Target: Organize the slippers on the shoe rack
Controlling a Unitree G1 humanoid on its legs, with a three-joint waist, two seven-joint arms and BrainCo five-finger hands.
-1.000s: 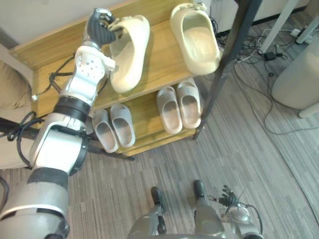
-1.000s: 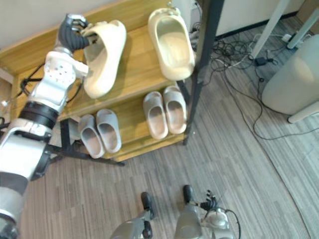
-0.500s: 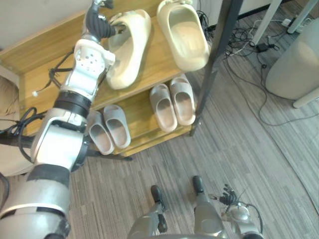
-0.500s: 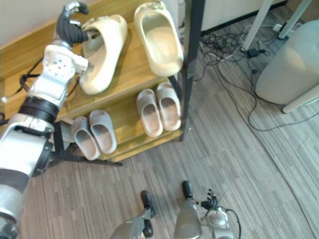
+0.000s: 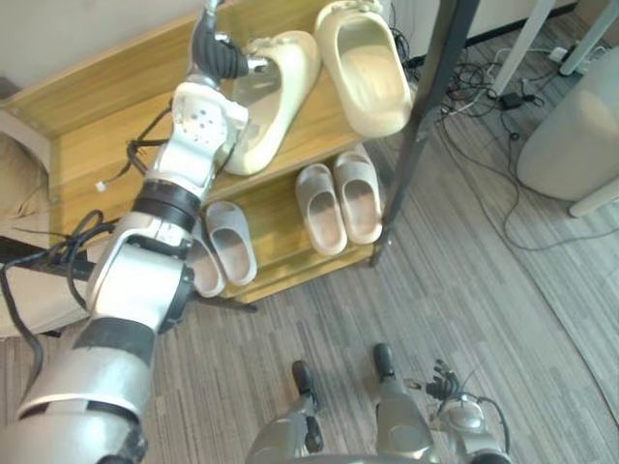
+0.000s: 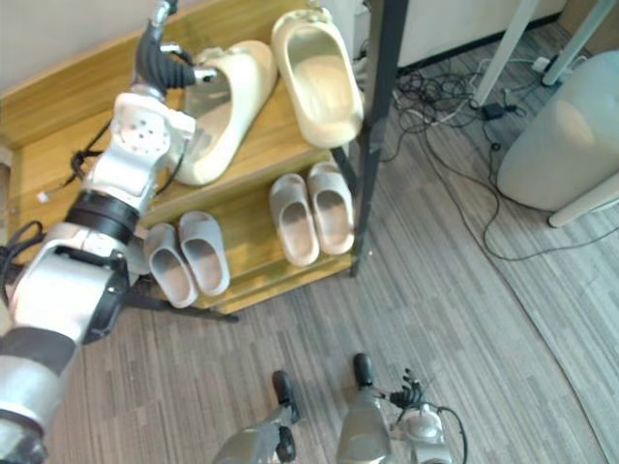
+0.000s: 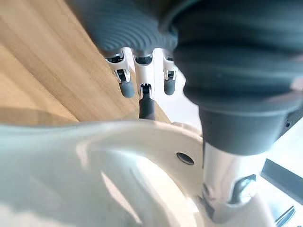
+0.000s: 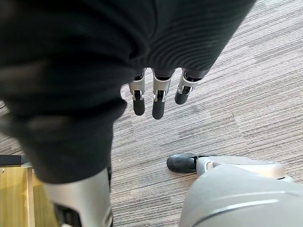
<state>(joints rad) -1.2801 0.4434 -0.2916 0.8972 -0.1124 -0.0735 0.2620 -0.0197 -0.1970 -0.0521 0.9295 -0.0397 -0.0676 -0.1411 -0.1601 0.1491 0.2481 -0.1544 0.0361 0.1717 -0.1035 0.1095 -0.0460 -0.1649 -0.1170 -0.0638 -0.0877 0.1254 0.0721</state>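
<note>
My L hand [image 5: 219, 58] is open at cream slipper [image 5: 280, 92] rim; mate [image 5: 368, 68] close at 3 o'clock, bare shelf [image 5: 97, 145] at 9 (R hand [image 8: 158, 101] slack).

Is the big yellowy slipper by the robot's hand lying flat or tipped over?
Flat. The cream slipper lies on its sole, the left hand open beside it; its partner lies flat.

Cream slippers [image 5: 372, 72], grey slippers [image 5: 340, 193], tan wooden rack [image 5: 106, 145], grey-striped floor [image 5: 484, 290]
</note>
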